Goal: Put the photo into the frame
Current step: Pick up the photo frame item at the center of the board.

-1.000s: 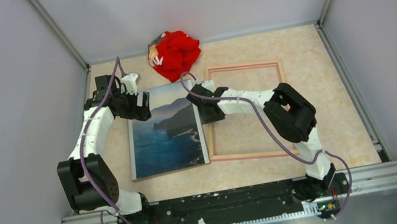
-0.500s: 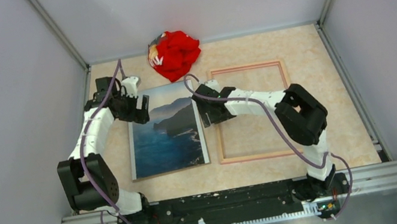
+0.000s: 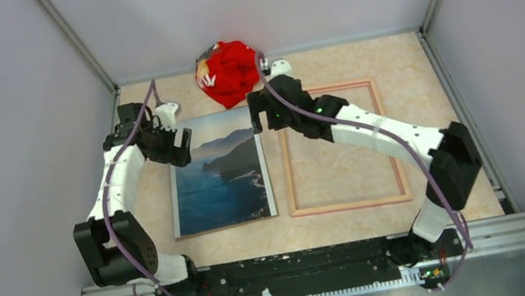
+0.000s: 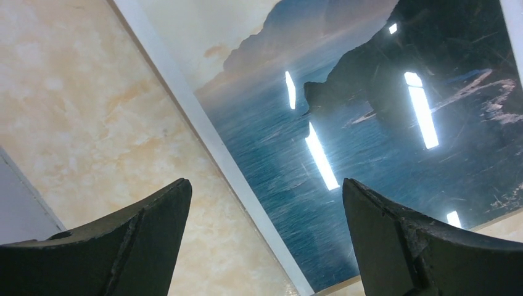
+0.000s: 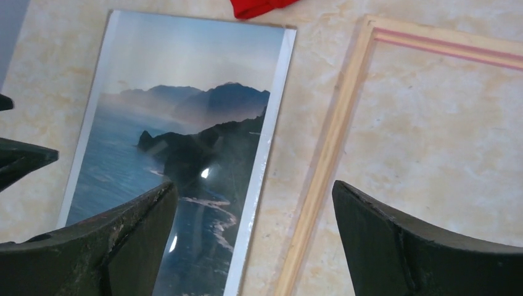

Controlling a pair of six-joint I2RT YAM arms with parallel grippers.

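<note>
The photo (image 3: 220, 175), a mountain-and-sea print with a white border, lies flat on the table left of centre. Just right of it, across a narrow gap, lies the frame (image 3: 287, 168), a thin light-wood rectangle with the table showing through. My left gripper (image 3: 177, 148) hovers open over the photo's far left corner; in the left wrist view the left gripper (image 4: 265, 185) straddles the white edge of the photo (image 4: 370, 123). My right gripper (image 3: 268, 119) is open above the gap; the right gripper (image 5: 254, 185) spans the photo (image 5: 185, 111) and the frame (image 5: 327, 154), holding nothing.
A red cloth bundle (image 3: 230, 71) sits against the back wall, just beyond the photo's far edge, and also shows as the red cloth (image 5: 259, 6). Grey walls close in the table on three sides. A metal rail (image 3: 311, 264) runs along the near edge.
The right gripper opened and let go of the frame's left rail, then rose and moved toward the back. The frame slid right, away from the photo. The left arm barely moved.
</note>
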